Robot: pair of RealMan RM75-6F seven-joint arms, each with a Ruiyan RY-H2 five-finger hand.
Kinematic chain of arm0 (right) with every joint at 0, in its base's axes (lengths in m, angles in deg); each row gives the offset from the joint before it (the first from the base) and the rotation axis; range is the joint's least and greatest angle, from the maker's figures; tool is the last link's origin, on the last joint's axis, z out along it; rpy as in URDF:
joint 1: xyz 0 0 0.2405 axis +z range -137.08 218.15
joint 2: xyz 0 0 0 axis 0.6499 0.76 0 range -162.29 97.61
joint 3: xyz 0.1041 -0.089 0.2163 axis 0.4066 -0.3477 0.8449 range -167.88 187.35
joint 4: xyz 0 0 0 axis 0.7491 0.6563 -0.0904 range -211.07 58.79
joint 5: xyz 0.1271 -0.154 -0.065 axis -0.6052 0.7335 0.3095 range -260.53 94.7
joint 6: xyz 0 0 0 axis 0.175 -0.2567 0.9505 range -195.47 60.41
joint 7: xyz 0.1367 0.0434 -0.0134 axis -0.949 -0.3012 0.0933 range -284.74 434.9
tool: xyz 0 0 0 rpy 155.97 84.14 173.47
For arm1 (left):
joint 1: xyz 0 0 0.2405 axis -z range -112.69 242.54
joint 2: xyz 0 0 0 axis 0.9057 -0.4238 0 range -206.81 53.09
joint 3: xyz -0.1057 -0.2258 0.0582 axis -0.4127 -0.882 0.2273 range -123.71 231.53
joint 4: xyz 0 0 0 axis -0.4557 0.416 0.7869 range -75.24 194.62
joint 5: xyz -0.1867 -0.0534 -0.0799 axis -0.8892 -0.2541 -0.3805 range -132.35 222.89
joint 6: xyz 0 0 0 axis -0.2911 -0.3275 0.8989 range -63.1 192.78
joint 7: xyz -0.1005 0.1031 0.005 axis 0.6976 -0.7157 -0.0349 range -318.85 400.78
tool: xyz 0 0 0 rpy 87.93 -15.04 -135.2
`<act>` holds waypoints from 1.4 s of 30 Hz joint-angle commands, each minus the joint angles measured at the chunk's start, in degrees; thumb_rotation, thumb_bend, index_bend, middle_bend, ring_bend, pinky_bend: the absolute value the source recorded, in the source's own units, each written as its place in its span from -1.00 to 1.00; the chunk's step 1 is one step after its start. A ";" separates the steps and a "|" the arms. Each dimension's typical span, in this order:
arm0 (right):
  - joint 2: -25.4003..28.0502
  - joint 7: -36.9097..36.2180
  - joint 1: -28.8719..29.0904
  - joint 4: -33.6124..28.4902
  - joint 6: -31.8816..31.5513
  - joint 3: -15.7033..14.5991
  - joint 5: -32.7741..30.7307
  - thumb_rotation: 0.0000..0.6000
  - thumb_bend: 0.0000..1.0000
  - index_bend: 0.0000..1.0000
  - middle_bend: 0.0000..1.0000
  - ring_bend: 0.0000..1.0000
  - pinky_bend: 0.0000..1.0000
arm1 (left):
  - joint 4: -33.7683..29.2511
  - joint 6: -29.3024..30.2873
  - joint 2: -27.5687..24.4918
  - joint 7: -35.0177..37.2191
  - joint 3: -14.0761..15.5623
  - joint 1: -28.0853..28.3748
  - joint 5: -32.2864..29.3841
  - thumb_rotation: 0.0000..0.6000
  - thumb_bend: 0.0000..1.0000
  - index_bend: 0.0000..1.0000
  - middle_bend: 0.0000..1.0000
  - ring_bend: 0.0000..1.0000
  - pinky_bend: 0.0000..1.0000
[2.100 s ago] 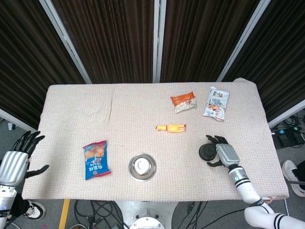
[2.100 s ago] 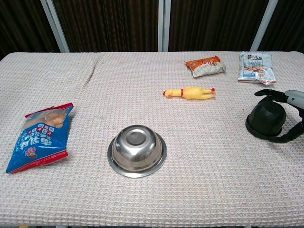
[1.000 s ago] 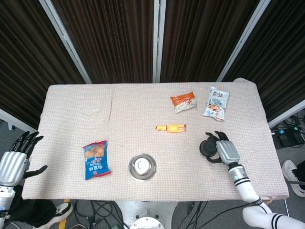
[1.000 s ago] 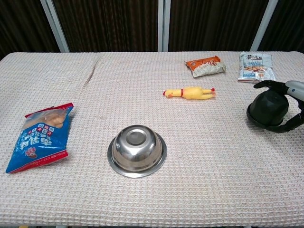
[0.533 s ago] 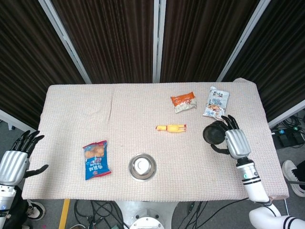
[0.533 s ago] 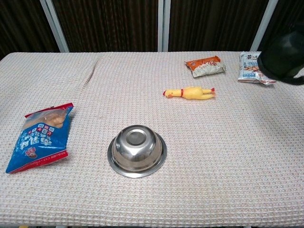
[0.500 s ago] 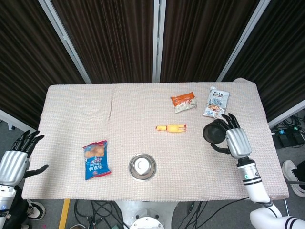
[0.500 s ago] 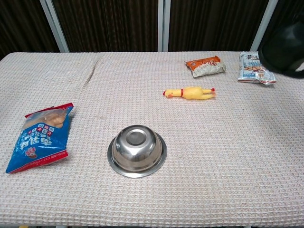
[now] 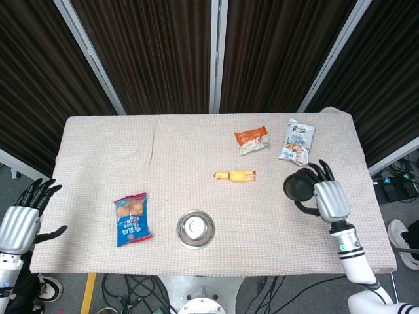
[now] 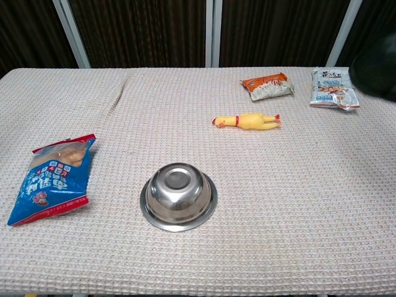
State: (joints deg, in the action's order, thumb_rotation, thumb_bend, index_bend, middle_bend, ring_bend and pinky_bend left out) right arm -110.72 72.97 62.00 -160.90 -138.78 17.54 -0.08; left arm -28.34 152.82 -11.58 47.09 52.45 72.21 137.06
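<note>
- Head view: the right hand grips a black bowl, fingers curled round its rim, and holds it raised above the table near the right edge, just in front of the white snack packet.
- Head view: the left hand hangs off the table's left edge with fingers spread, holding nothing.
- Head view: a steel bowl sits upside down near the front edge, a blue snack bag to its left, a yellow rubber chicken mid-table and an orange packet toward the back edge.
- Chest view: only a dark bulk shows at the right border, likely the black bowl held close to the camera; the hand itself cannot be made out here.
- Judgement: the step in hand looks like the carry, bowl lifted and clear of the cloth. The next move calls for a level wrist and a firm hold while travelling, keeping to the table's right side, away from the chicken.
</note>
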 commanded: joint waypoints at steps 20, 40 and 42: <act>-1.79 0.78 -0.15 2.38 -2.49 -1.07 2.25 1.00 -0.60 -0.20 -0.03 -0.75 -1.00 | -0.33 -0.01 0.40 -0.49 0.07 0.14 0.25 1.00 -0.83 -0.69 -0.83 -1.00 -0.67; -6.52 1.15 5.36 3.06 9.03 -2.45 0.89 1.00 -0.59 -0.20 -0.02 -0.74 -1.00 | 0.21 -0.31 0.54 0.02 0.03 -0.08 -0.66 1.00 -0.83 -0.69 -0.83 -1.00 -0.67; -9.63 2.08 8.50 -0.38 12.09 -1.95 1.90 1.00 -0.59 -0.20 -0.02 -0.74 -1.00 | 0.17 -0.37 0.49 0.01 0.00 -0.15 -0.90 1.00 -0.83 -0.68 -0.83 -1.00 -0.67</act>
State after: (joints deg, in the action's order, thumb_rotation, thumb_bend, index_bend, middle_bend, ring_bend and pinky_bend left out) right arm -116.80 73.22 66.35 -156.58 -131.78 15.50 0.85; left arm -28.15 152.47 -11.07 47.10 52.47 72.08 136.20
